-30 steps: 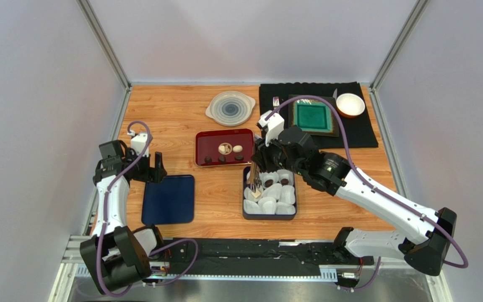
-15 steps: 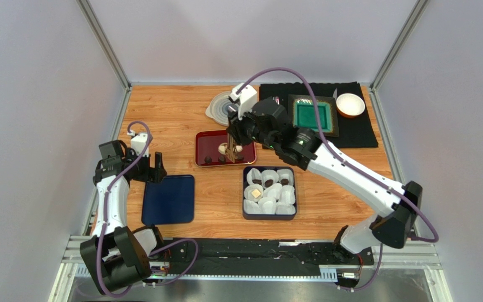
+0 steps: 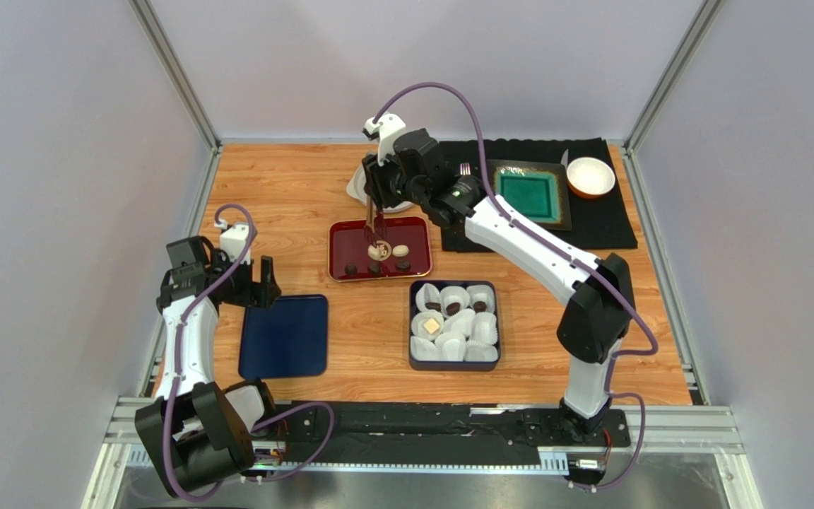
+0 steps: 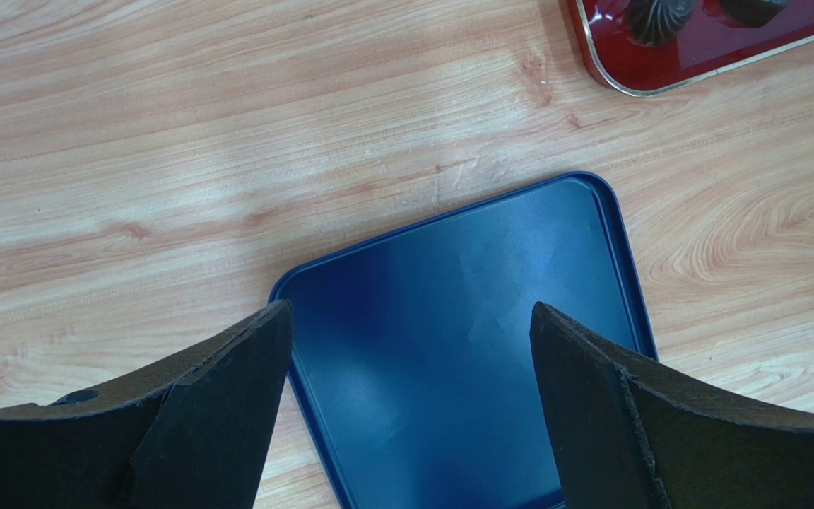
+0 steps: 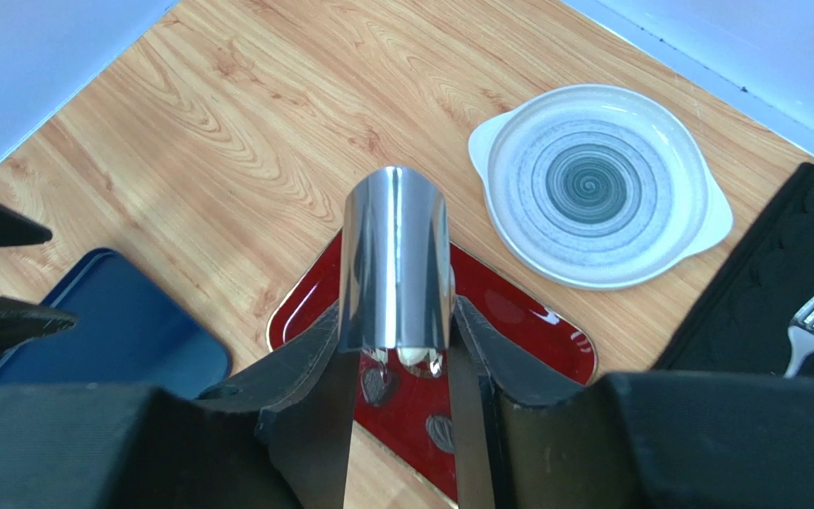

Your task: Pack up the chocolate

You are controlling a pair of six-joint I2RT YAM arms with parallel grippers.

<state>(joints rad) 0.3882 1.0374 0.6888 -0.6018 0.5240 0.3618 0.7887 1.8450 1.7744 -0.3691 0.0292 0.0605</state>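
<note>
**Operator:** Which step are you on?

**Arm:** Fetching the next piece, I'd judge. The small brown and cream chocolate rounds (image 3: pixel 376 260) lie partly on the glossy red rectangular tray (image 3: pixel 379 223). A few already sit in white paper cups (image 3: pixel 477 331) in the dark square box (image 3: pixel 454 367), just near-right of that tray. My right gripper (image 5: pixel 397 350) is clamped on the shiny steel tongs (image 5: pixel 395 260), which point down over the tray's middle, above a round pale-and-brown piece.

**Operator:** What does the next move need?

**Arm:** I should lower gently, set the tong tips either side of that one piece, then squeeze without crushing it. I cannot tell how far apart the tips are.

**Operator:** And your pose?

**Arm:** My right arm is stretched far forward. My left gripper (image 4: pixel 406 318) hangs idle with its jaws wide apart over the flat dark-blue lid (image 3: pixel 284 336), near-left of the tray.
</note>
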